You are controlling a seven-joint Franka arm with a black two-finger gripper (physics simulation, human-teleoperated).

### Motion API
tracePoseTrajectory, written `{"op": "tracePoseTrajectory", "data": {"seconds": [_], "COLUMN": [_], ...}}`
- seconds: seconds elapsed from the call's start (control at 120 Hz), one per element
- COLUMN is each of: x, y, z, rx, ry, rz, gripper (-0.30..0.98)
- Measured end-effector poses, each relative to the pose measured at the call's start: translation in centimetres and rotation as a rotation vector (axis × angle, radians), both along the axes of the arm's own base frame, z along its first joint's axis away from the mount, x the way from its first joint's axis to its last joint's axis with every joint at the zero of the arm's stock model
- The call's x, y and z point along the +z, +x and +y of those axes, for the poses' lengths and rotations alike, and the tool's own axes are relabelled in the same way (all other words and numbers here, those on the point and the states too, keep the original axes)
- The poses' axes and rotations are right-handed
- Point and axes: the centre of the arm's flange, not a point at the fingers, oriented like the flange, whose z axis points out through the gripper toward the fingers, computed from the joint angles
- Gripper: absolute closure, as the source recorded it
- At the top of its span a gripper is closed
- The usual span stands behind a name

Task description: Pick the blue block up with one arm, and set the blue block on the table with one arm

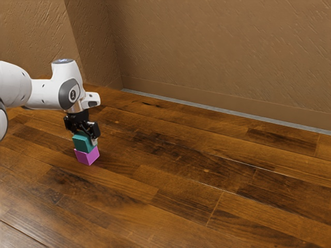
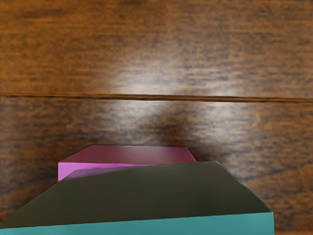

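My gripper [image 1: 83,135] is low over the blue block, a teal cube [image 1: 83,143], at its upper part. Below that cube is the magenta block [image 1: 87,156], its lower part at the tabletop. Large at the wrist view's lower edge, the blue block [image 2: 142,226] covers part of the magenta block [image 2: 139,154], and the two are offset and slightly turned against each other. Whether the blue block rests fully on the magenta one is hard to tell, and its far side is hidden.
The dark wooden tabletop [image 1: 207,191] stretches around the blocks toward the exterior view's right. Brown textured walls [image 1: 222,57] rise behind it, with a pale grey strip [image 1: 227,112] along their foot.
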Motion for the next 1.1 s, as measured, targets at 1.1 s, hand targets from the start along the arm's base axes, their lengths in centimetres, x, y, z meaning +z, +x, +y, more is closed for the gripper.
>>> {"op": "tracePoseTrajectory", "data": {"seconds": [1.1], "x": [0.5], "y": [7.2], "z": [-16.1], "rx": [-0.205], "ry": [-0.031], "rz": [-0.093], "gripper": [0.33]}}
